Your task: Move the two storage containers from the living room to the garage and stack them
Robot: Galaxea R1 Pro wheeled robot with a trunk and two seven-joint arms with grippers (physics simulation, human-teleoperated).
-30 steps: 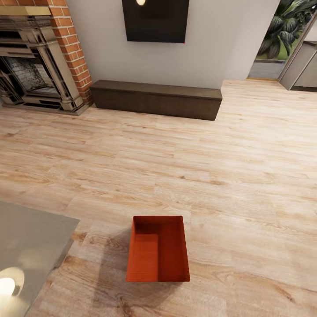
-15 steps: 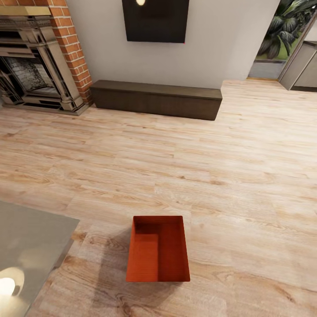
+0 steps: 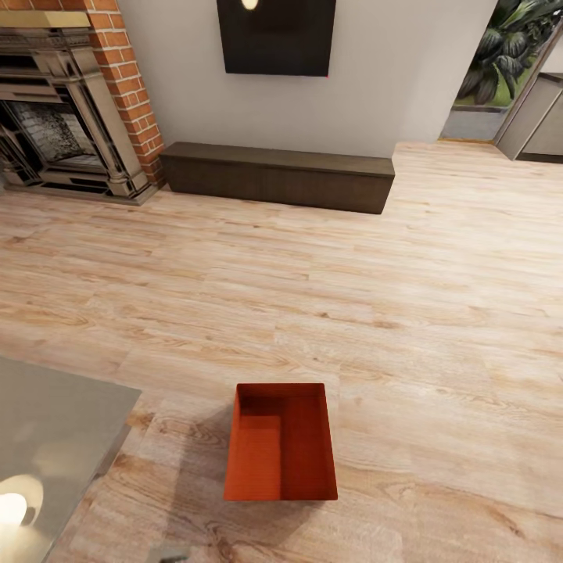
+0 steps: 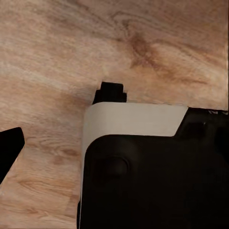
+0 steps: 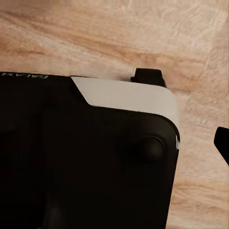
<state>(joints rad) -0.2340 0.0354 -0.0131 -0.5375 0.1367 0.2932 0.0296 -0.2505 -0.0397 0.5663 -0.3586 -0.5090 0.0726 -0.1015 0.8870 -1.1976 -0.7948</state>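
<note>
At the left stand the brick fireplace [image 3: 70, 102] and, nearer, the corner of a low grey table [image 3: 55, 438]; the left gripper [image 4: 57, 119] hangs over the wood-plank floor [image 3: 391, 313], its two dark fingertips [image 4: 110, 91] set apart with nothing between them. In the middle, one red-orange storage container [image 3: 281, 442] sits open on the planks beside the table, well apart from the long dark-brown cabinet [image 3: 277, 177] at the wall. The right gripper [image 5: 186, 105] also holds nothing, its tips apart above bare wood.
</note>
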